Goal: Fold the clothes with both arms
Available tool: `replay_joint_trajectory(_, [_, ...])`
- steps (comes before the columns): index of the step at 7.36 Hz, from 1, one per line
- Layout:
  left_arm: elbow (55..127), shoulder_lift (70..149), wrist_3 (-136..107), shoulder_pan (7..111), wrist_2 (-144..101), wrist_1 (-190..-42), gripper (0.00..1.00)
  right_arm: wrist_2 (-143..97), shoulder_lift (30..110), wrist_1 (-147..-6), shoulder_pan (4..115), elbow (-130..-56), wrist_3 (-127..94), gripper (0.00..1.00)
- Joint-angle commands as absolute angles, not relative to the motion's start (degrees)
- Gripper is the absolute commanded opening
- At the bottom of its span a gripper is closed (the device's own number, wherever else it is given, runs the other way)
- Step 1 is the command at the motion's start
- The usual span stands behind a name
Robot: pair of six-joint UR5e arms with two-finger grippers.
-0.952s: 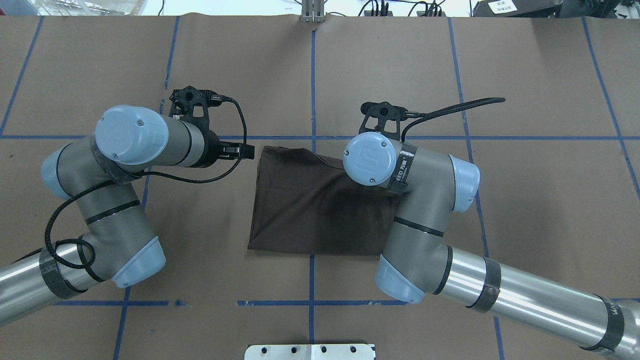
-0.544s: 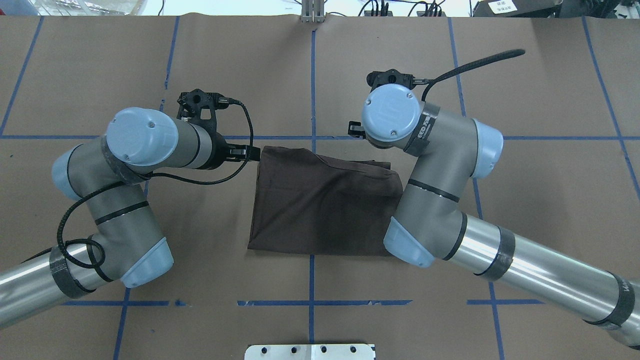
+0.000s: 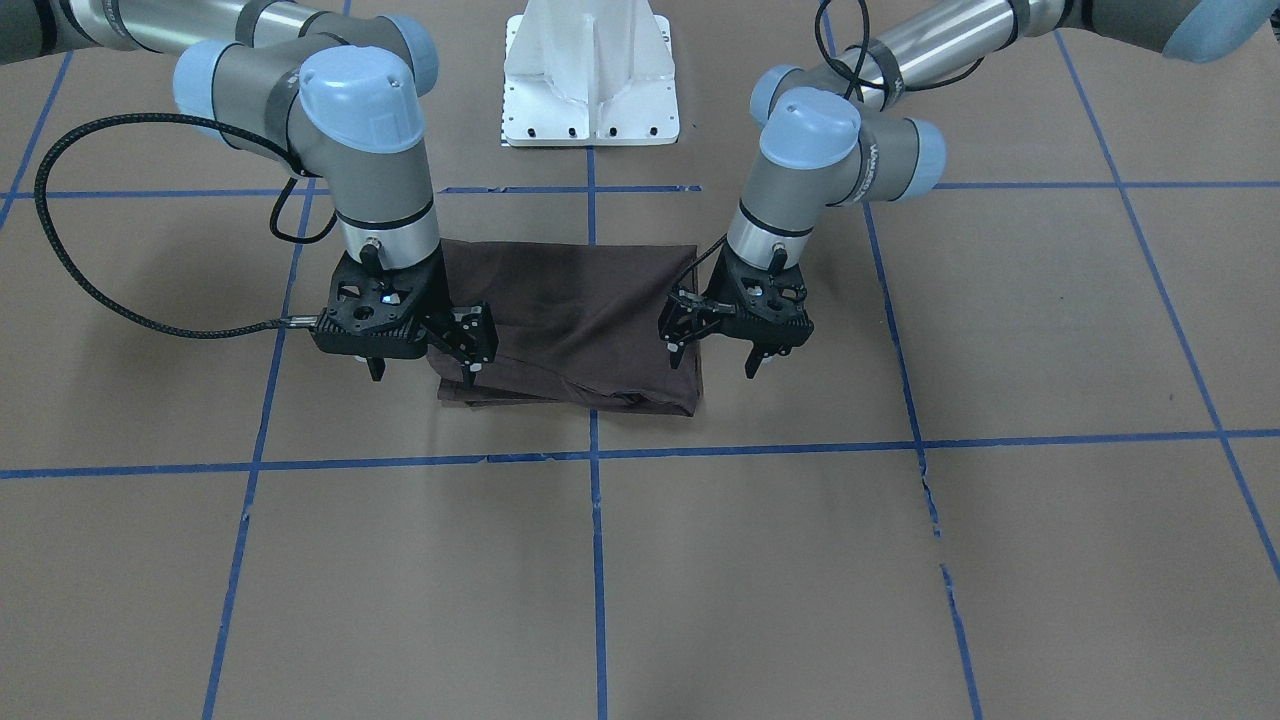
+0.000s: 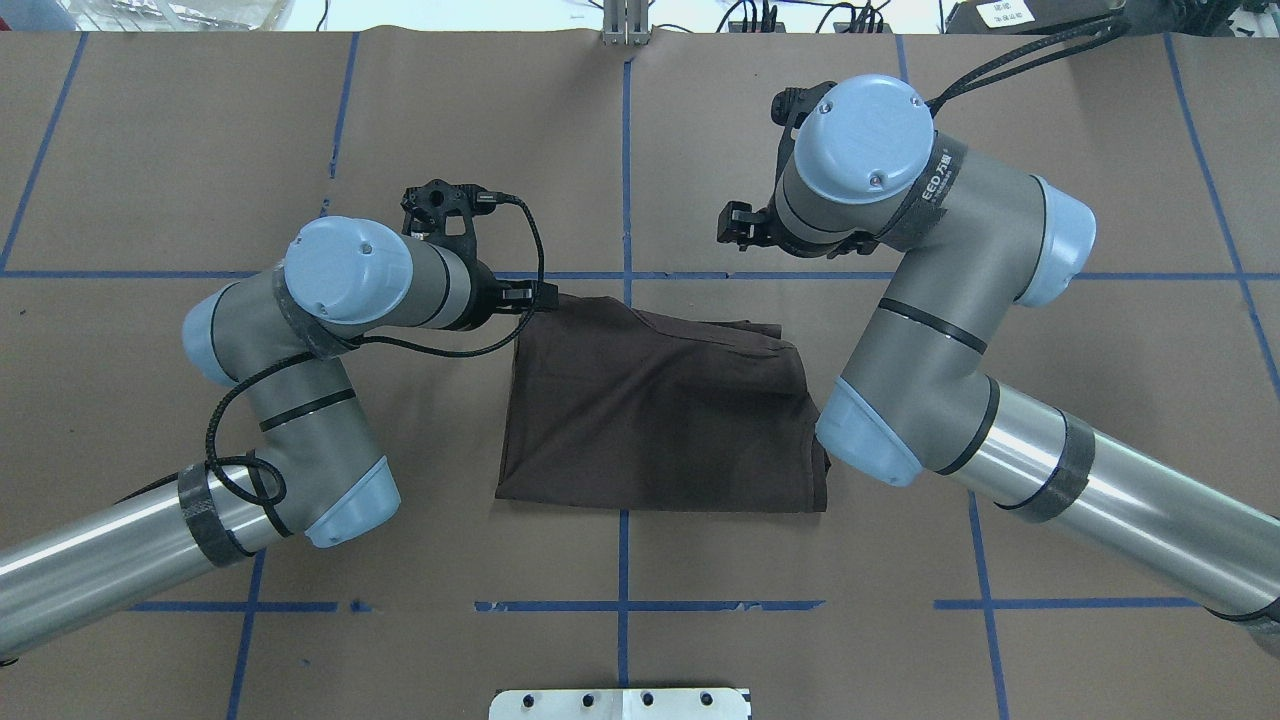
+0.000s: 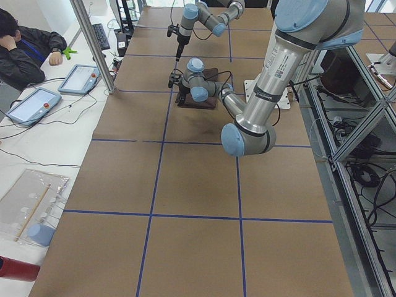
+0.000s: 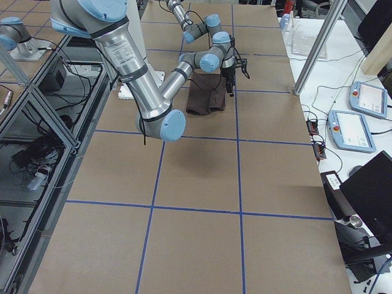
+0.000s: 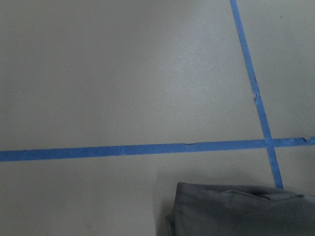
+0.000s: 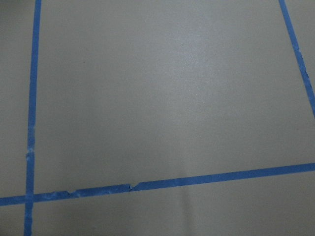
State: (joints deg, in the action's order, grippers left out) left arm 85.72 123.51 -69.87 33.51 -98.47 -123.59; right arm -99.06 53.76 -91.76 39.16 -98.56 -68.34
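The dark brown T-shirt point(image 4: 650, 410) lies folded in a rough rectangle at the middle of the table point(image 4: 480, 130), across the centre blue tape line point(image 4: 622, 560). The left gripper point(image 3: 712, 352) has its jaws spread and empty, one finger at the shirt's far corner; contact cannot be determined. The right gripper point(image 3: 422, 372), likewise spread and empty, hangs raised beyond the shirt's far edge.

The T-shirt point(image 4: 650, 420) was dark brown. The table point(image 4: 1050, 180) was brown with blue lines in squares. The left arm point(image 4: 310, 430) and right arm point(image 4: 920, 370) were grey with blue caps.
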Motion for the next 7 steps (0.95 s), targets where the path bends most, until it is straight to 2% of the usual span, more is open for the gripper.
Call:
replay_joint_trajectory(1, [78.2, 127.0, -74.2, 33.2, -98.3, -129.9, 0.77, -99.1, 54.0, -91.8, 39.3, -98.6, -68.3, 1.00])
replay_joint_trajectory(2, [78.1, 127.0, -74.2, 33.2, -98.3, -130.2, 0.66, -99.1, 54.0, -91.8, 39.3, -98.6, -68.3, 1.00])
replay_joint_trajectory(3, [78.3, 127.1, -74.4, 33.2, -98.4, -130.3, 0.50, -99.1, 54.1, -91.8, 39.3, -98.6, -68.3, 1.00])
replay_joint_trajectory(5, [78.7, 126.9, -74.1, 33.4, -98.4, -130.2, 0.48, -99.1, 54.0, -91.8, 39.3, -98.6, -68.3, 1.00])
replay_joint_trajectory(6, [78.7, 126.8, -74.0, 33.5, -98.4, -130.0, 0.43, -99.1, 54.0, -91.8, 39.3, -98.6, -68.3, 1.00])
replay_joint_trajectory(7, [78.7, 126.7, -74.0, 33.7, -98.4, -130.0, 0.31, -99.0, 54.1, -91.8, 39.3, -98.6, -68.3, 1.00])
